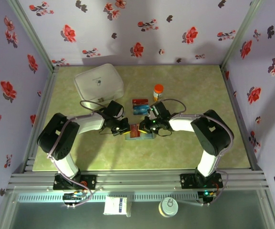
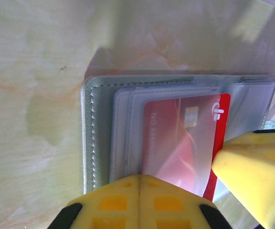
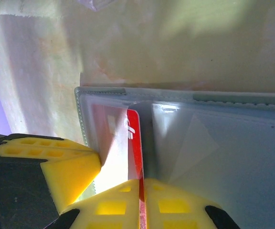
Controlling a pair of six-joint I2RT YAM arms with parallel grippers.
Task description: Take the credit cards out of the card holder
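Two out, at least one to go: a loose red card (image 1: 140, 101) and a blue-teal card (image 1: 140, 109) lie close together on the table (image 1: 199, 105), just beyond the card holder (image 1: 148, 136) and near an orange-capped bottle (image 1: 158, 90), with a white lidded case (image 1: 99, 81) off to the left. The card holder lies flat and spread open mid-table, between the two arms. A pocketed red card (image 2: 175, 143) sits inside one of its clear sleeves, one end poking out past the sleeve's mouth. The right gripper (image 3: 141, 205) is nearly closed around that exposed end, a thin red edge showing between its yellow fingertips. The left gripper (image 2: 139, 202) is shut tight at the edge of the panel that carries the card; whether it presses the holder down or nips a sleeve cannot be told. On this showing the job looks past its midpoint: the card needs drawing clear of its pocket and setting down with the others. The sleeves on the other panel look empty, though the layers beneath are hard to read
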